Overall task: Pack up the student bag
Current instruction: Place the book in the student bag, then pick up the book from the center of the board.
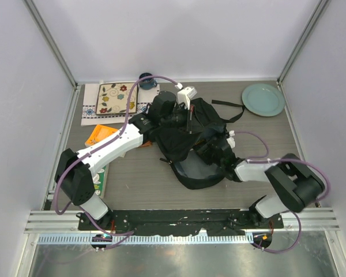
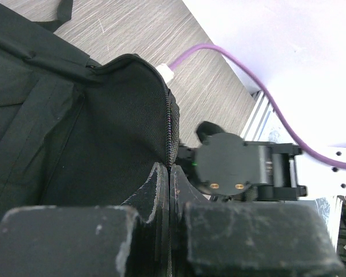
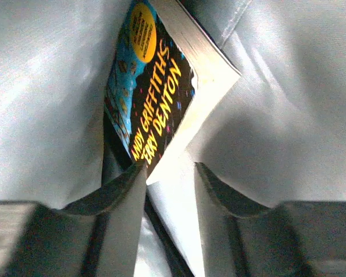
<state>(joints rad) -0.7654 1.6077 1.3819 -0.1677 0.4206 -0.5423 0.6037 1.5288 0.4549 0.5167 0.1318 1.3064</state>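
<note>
- The student bag (image 1: pixel 176 141) lies in the middle of the table (image 1: pixel 138 182), between the two arms. Its long straps spread toward the far right side.
- The bag's mouth is open and faces the near edge. In the right wrist view a pale grey lining (image 3: pixel 288 115) shows inside it.
- The left gripper (image 2: pixel 170 179) is fully closed. Its two fingers (image 2: pixel 155 190) meet on the zipper edge (image 2: pixel 172 127) of the bag and hold this rim lifted, so the black fabric hangs down on the left of the fingers.
- The right gripper (image 3: pixel 170 173) is inside the bag, with the lining on both sides of it.
- Its jaws stand partly apart. The lower corner of a paperback book (image 3: pixel 161 86) sits between them, close against the left finger. A gap remains between the book and the other finger, so the book is not clamped.
- The book stands tilted in the bag, the pages turned to the right. The cover is dark with yellow letters and some blue.
- In the left wrist view the black wrist of the right arm (image 2: pixel 230 164) is just behind the held rim, and a purple cable (image 2: pixel 248 75) passes above it.
- A pale green plate (image 1: pixel 263 99) is at the far right corner of the table, apart from the bag.
- At the far left lie a white cloth (image 1: pixel 91 109) with a flower-patterned square (image 1: pixel 116 98) on it, a dark cup (image 1: pixel 147 79) behind them, and an orange item (image 1: pixel 101 134) nearer.
</note>
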